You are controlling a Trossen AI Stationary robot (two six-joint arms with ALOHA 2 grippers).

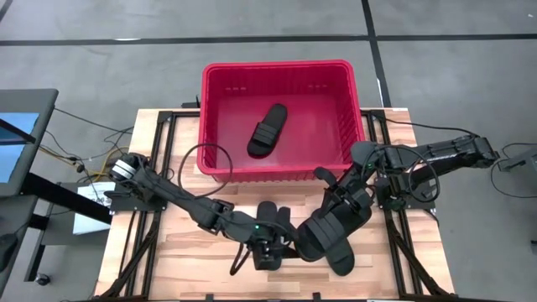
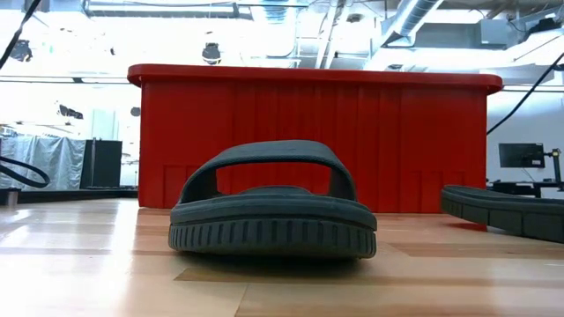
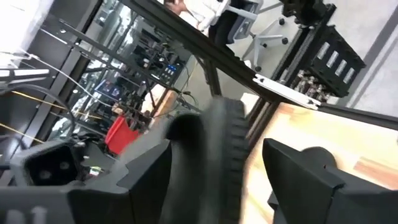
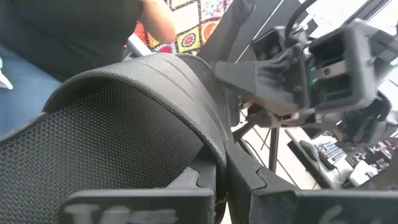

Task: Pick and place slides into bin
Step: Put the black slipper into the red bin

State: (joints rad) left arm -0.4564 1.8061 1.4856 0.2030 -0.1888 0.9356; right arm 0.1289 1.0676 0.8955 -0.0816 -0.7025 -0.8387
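Presently working at the front of the surface [image 1: 185,252], just short of the bin [image 1: 277,69], with one slide in the bin [image 1: 267,130] already and the others still outside it. Left gripper [image 1: 270,248] raised well above the front centre, fingers [image 3: 298,180] released and spread wide to either side of the ribbed sole edge of the near slide [image 3: 217,143], apparently not yet pressing on it. Right gripper [image 1: 333,220] close alongside, fingers [image 4: 205,186] clenched on the strap of the right-hand slide [image 1: 323,236]. To do this step well: centre the sole edge between the left fingers before closing, then squeeze firmly, since a thin rubbery edge probably twists out of a shallow bite. Lift straight up first, clear of the neighbouring slide and of the other arm, because the two grippers sit very near each other here. Carry high enough to pass over the near rim of the bin, then release over the open floor beside the slide lying there, not on top of it. Move one arm at a time if possible, to avoid a knock between wrists.
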